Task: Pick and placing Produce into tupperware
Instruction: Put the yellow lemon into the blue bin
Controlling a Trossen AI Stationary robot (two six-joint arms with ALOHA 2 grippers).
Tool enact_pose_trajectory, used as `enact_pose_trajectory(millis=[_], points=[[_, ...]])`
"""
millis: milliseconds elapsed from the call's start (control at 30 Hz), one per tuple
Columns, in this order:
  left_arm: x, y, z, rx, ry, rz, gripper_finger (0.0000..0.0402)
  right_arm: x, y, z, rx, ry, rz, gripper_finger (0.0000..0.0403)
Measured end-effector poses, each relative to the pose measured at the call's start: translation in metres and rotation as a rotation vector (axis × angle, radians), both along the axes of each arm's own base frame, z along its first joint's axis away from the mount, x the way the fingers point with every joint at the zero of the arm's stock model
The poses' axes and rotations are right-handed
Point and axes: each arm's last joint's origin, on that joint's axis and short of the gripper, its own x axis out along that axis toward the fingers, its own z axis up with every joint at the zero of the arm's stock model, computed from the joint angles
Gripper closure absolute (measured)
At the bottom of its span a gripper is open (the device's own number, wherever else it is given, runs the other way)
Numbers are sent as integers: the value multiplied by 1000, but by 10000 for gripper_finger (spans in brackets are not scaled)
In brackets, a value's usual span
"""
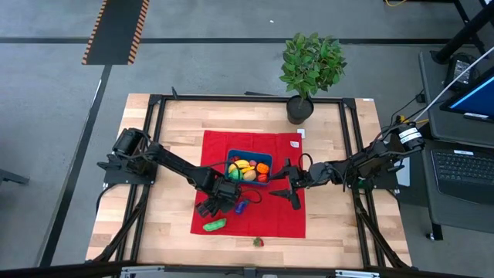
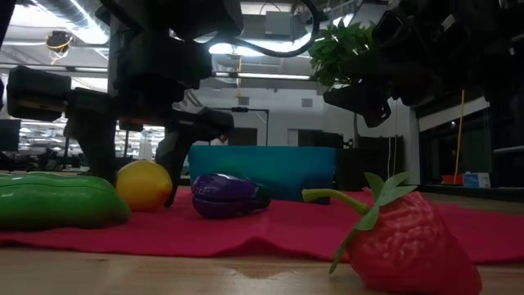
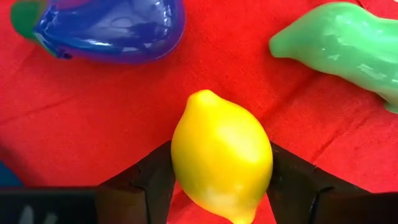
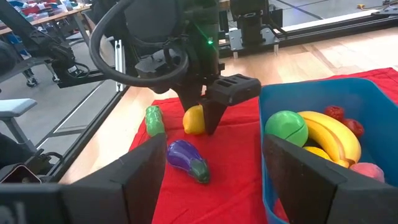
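The left pincer (image 3: 221, 186) sits low on the red cloth (image 3: 93, 118), its two fingers flanking the yellow lemon (image 3: 221, 158) and narrowing on it, seemingly touching both sides, so this looks like the start of a grasp. In the high view this happens just below centre, right beneath the blue tupperware (image 1: 235, 155), which already holds a banana (image 4: 333, 134), a green ball (image 4: 286, 127) and other produce. The purple eggplant (image 3: 109, 28) and green cucumber (image 3: 339, 46) lie nearby, waiting. The right pincer (image 1: 287, 185) hovers wide and empty right of the tupperware; a strawberry (image 1: 258, 242) lies off the cloth on the desk (image 1: 154, 224)
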Motion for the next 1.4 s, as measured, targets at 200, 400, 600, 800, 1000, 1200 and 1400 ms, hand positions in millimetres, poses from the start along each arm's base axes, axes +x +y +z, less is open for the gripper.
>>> enact_pose_trajectory(millis=[200,400,600,800,1000,1200,1400], points=[[0,0,0,-1,0,3,204,0,0,0,0,0,0,136],[0,0,0,-9,9,46,203,0,0,0,0,0,0,136],[-1,0,0,-16,23,88,203,0,0,0,0,0,0,136],[-2,1,5,-20,12,94,203,0,0,0,0,0,0,136],[-4,4,28,-41,-73,113,203,0,0,0,0,0,0,136],[-10,8,61,-92,-182,158,203,0,0,0,-1,0,1,136],[-23,14,94,-105,-290,199,203,0,0,0,-4,-1,1,136]])
